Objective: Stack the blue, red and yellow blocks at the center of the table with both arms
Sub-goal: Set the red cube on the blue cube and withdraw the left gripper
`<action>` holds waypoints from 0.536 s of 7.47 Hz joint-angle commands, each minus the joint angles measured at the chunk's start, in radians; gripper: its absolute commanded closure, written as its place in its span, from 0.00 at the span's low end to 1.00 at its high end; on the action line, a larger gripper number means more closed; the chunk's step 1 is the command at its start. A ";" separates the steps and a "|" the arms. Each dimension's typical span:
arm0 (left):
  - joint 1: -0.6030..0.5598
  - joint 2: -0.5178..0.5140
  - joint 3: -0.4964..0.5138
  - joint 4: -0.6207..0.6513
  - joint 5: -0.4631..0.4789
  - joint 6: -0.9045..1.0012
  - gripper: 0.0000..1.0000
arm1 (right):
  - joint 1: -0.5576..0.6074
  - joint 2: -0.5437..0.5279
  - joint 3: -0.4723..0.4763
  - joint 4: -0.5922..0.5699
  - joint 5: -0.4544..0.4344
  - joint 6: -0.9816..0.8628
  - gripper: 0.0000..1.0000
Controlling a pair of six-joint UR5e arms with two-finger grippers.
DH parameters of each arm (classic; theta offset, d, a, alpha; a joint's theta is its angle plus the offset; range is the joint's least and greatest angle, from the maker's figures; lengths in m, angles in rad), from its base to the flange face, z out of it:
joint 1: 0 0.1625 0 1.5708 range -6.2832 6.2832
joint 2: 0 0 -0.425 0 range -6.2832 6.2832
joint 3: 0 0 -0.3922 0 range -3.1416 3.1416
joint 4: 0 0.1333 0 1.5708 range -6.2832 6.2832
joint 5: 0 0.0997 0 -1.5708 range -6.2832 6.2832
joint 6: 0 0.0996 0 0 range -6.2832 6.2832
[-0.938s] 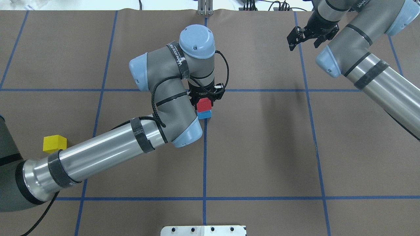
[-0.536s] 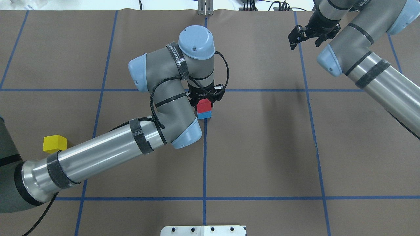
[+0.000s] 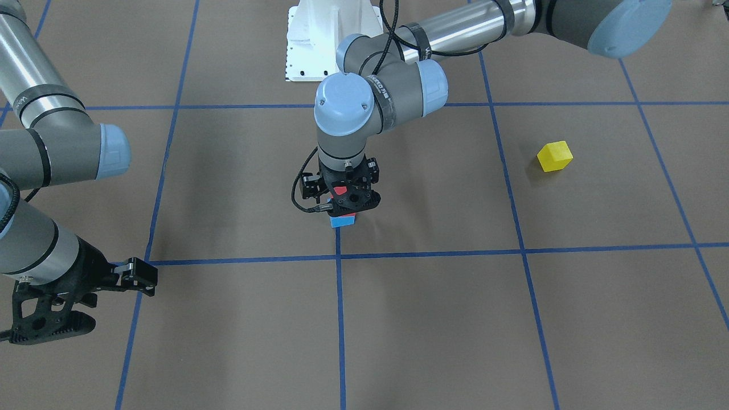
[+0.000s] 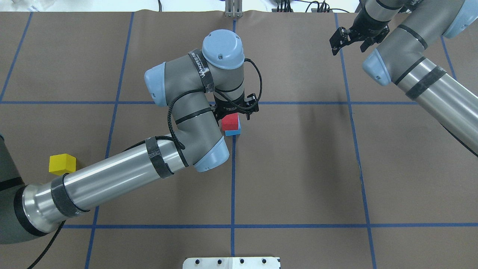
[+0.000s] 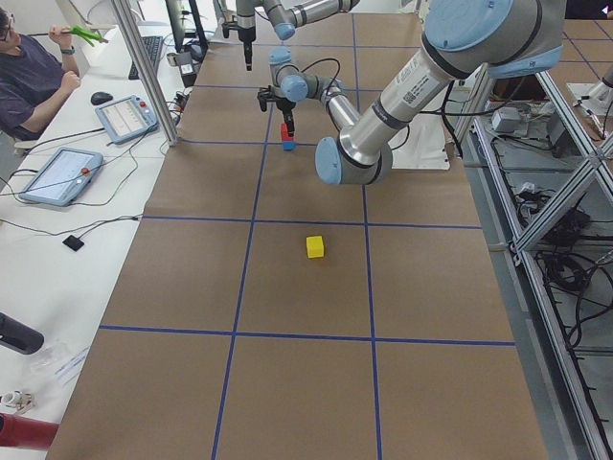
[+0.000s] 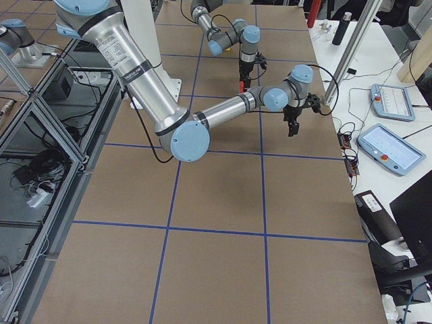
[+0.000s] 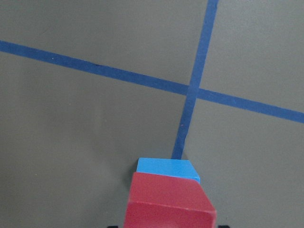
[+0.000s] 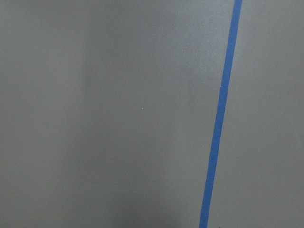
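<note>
A red block (image 4: pixel 230 121) sits on a blue block (image 4: pixel 233 132) at the table's center cross of blue tape. In the left wrist view the red block (image 7: pixel 168 202) rests on the blue block (image 7: pixel 167 169), slightly askew. My left gripper (image 4: pixel 238 109) is open, its jaws standing apart just above and around the red block (image 3: pixel 340 190). A yellow block (image 4: pixel 62 164) lies alone at the left, beside my left forearm; it also shows in the front view (image 3: pixel 555 156). My right gripper (image 4: pixel 350 37) is open and empty, held above the far right of the table.
The brown table cover is marked by a blue tape grid (image 4: pixel 233 186). A white mounting plate (image 4: pixel 231 262) sits at the near edge. My left forearm (image 4: pixel 112 175) stretches from the left over the table beside the yellow block. The right wrist view shows only table cover and tape (image 8: pixel 219 118).
My left gripper has opened and drawn back a little from the red block, which still shows only in part on the blue one. My right gripper has drifted slightly toward the far edge.
</note>
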 commanded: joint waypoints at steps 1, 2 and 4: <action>-0.002 0.016 -0.080 0.029 0.002 -0.001 0.00 | 0.009 0.002 0.000 -0.001 0.003 -0.001 0.00; -0.021 0.056 -0.210 0.125 0.004 0.005 0.00 | 0.009 0.002 0.000 -0.001 0.003 -0.001 0.00; -0.166 0.212 -0.518 0.300 -0.007 0.225 0.00 | 0.009 0.005 0.000 -0.001 0.003 0.001 0.00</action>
